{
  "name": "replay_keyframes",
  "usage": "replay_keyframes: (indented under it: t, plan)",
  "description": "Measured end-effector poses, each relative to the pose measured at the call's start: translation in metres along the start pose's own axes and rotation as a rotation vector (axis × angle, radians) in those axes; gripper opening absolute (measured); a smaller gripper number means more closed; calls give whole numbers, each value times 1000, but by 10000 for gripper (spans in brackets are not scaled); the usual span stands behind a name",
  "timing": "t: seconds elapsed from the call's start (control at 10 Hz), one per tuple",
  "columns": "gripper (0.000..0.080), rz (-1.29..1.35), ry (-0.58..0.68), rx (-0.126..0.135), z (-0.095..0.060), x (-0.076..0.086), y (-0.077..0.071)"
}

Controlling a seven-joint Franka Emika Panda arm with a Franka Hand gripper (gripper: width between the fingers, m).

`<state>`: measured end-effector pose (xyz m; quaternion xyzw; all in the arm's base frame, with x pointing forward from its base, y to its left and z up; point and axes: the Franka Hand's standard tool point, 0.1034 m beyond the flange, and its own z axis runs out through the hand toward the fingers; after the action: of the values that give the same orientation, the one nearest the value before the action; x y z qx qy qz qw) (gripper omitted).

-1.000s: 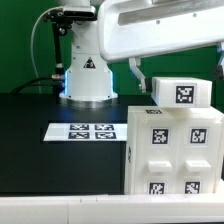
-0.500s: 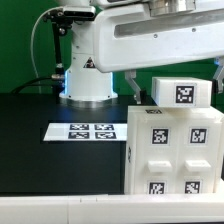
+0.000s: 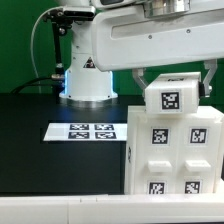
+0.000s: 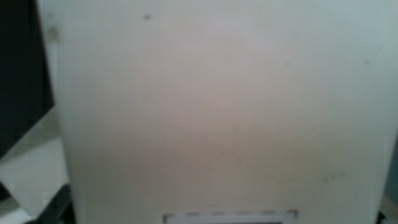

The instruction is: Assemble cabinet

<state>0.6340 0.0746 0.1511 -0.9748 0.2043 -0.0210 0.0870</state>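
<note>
You are putting the small white top block onto the cabinet; the gripper pinches it, so line it up next.

evenly lit exterior; wrist view blurred.

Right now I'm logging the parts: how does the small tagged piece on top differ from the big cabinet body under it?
The top piece is small and shows two tags; the cabinet is large, panelled, with several tags. The top piece sits tilted between the hand's fingers; the cabinet stands square on the table. Both are white with black-and-white tags.
</note>
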Motion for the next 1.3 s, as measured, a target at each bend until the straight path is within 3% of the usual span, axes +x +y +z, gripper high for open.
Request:
replay_keyframes:
  t: [0.3,0.5,0.8,1.1,1.3]
  plan:
    - [535,424,15,-18,0,-1,-5]
    - [537,708,72,31,-2,7,-9]
    - [537,858,69,37,-2,8,-8]
    - [537,1232,6,28,1,3,3]
    - [546,1237,12,33,1,3,2]
